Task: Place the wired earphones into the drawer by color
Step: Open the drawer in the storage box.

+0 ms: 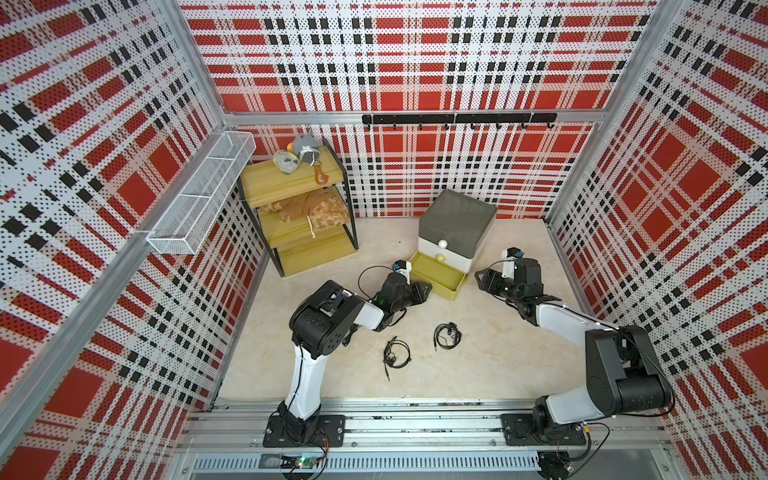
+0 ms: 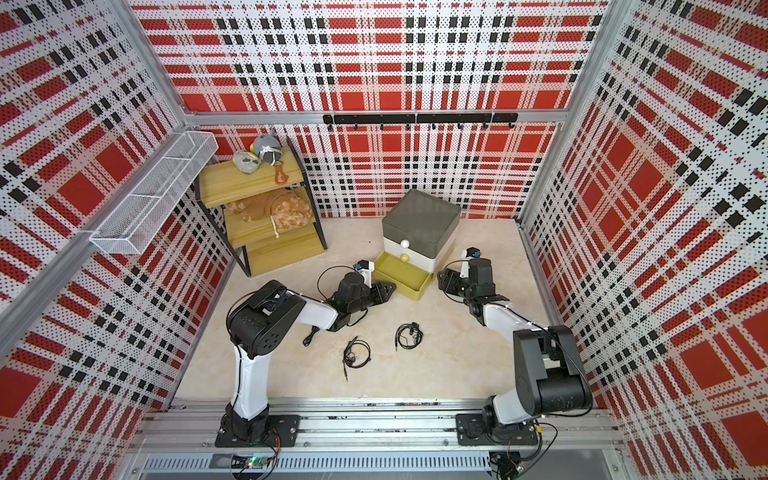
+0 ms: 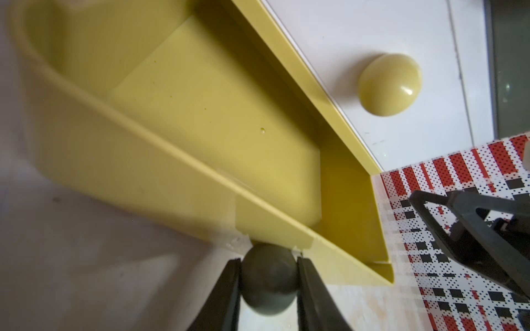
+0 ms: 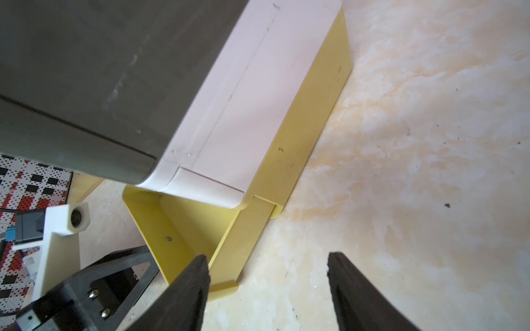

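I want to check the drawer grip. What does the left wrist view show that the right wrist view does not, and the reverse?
Only left wrist: the left gripper shut on the dark knob of the yellow drawer, and the yellow knob on the white drawer. Only right wrist: the right gripper open and empty above the table. Both: the yellow drawer pulled out, with nothing visible inside.

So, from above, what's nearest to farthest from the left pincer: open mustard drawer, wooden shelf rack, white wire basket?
1. Mustard yellow plastic drawer, its grey ball knob in the left pincer.
2. Yellow wooden shelf rack, back left.
3. White wire mesh basket, left wall.
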You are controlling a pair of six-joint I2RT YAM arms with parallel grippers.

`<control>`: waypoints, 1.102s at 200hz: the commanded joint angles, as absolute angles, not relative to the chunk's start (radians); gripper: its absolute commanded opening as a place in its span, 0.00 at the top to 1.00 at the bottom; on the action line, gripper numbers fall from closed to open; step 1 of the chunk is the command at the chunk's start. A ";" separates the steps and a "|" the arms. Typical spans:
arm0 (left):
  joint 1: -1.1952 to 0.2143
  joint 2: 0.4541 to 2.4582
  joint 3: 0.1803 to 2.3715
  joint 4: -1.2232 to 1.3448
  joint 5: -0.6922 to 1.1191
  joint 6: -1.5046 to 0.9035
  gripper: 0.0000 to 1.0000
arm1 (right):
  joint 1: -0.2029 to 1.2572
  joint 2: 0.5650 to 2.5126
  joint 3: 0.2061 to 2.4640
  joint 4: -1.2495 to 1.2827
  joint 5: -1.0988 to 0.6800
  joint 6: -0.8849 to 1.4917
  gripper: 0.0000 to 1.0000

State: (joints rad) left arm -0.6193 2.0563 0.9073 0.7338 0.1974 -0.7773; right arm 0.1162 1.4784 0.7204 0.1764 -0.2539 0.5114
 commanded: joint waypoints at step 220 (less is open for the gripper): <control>-0.627 1.762 0.598 0.765 0.059 -0.791 0.14 | 0.122 1.351 0.662 0.120 -0.255 0.459 0.30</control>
State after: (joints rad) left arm -0.6399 1.8297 0.6220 0.7879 0.0875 -0.7959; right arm 0.1158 1.3994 0.6754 0.1612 -0.2550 0.4923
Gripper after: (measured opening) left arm 0.836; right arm 0.702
